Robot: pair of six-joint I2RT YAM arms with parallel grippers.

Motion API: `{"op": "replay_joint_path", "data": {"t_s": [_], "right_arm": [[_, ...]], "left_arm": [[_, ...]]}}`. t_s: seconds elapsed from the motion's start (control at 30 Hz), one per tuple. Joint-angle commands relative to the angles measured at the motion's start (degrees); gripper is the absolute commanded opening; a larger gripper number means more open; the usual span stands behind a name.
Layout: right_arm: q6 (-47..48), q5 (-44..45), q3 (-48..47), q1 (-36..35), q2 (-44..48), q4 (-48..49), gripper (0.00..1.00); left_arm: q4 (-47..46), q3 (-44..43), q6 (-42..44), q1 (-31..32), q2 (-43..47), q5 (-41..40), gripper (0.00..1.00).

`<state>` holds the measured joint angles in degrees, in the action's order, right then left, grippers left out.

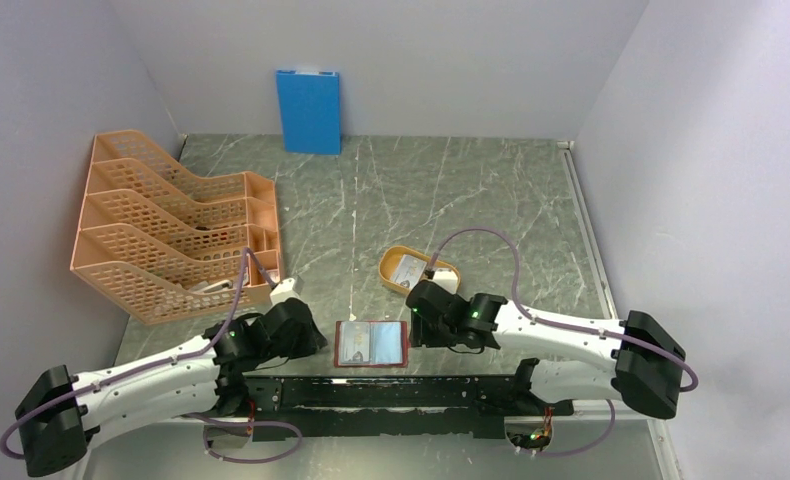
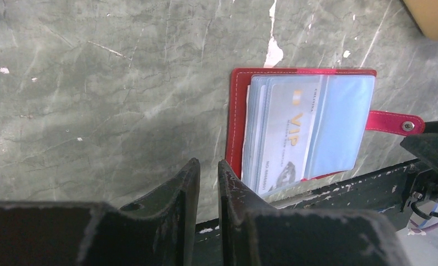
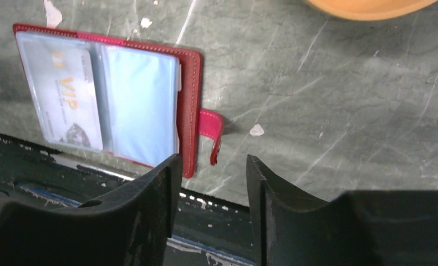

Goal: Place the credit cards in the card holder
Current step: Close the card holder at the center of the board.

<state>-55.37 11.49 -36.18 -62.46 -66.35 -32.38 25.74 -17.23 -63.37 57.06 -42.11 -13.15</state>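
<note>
Left gripper (image 2: 207,166) (narrowly parted) and right gripper (image 3: 212,162) (spread wider) are shown empty. Between them the card holder (image 1: 372,343) is laid open on a green marbled table (image 1: 451,190) enclosed by white walls (image 1: 421,60).

Grey-green marbled table (image 1: 451,190), scuffed white in spots. Lying on it: orange mesh file rack (image 1: 161,220) at left; blue board (image 1: 309,110) upright at back; oval orange tray (image 1: 384,268) right of centre; red wallet (image 1: 372,344) open flat at near edge.
</note>
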Motion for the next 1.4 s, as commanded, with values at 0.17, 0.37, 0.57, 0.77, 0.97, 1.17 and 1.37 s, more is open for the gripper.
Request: {"op": "replay_joint_path", "data": {"t_s": [0.17,0.37,0.57,0.77,0.97,1.17,1.37], "right_arm": [[0.89,-1.49,3.08,4.65,-2.44,8.10,0.19],[2.77,-2.04,2.63,4.71,4.64,6.63,0.00],[8.37,-10.43,-0.19,4.71,10.29,9.43,0.00],[7.47,-18.09,-1.45,4.21,5.93,19.31,0.00],[5.12,-21.16,-2.06,3.73,-2.96,29.55,0.00],[4.28,-21.53,-4.25,2.78,-9.88,34.98,0.00],[3.96,-21.56,-6.99,1.52,-15.60,37.03,0.00]], "left_arm": [[-3.25,2.39,0.40,0.01,-1.07,1.34,0.23],[-13.70,5.81,0.48,0.03,-5.25,5.89,0.22],[-24.53,4.93,1.85,0.07,-14.49,10.71,0.19],[-27.34,2.30,3.02,0.10,-19.54,11.64,0.17],[-17.92,1.43,2.67,0.07,-13.38,7.45,0.20],[-8.20,0.95,1.68,-0.01,-4.06,3.28,0.25],[-1.34,-0.43,0.37,0.03,2.88,1.54,0.25]]}}
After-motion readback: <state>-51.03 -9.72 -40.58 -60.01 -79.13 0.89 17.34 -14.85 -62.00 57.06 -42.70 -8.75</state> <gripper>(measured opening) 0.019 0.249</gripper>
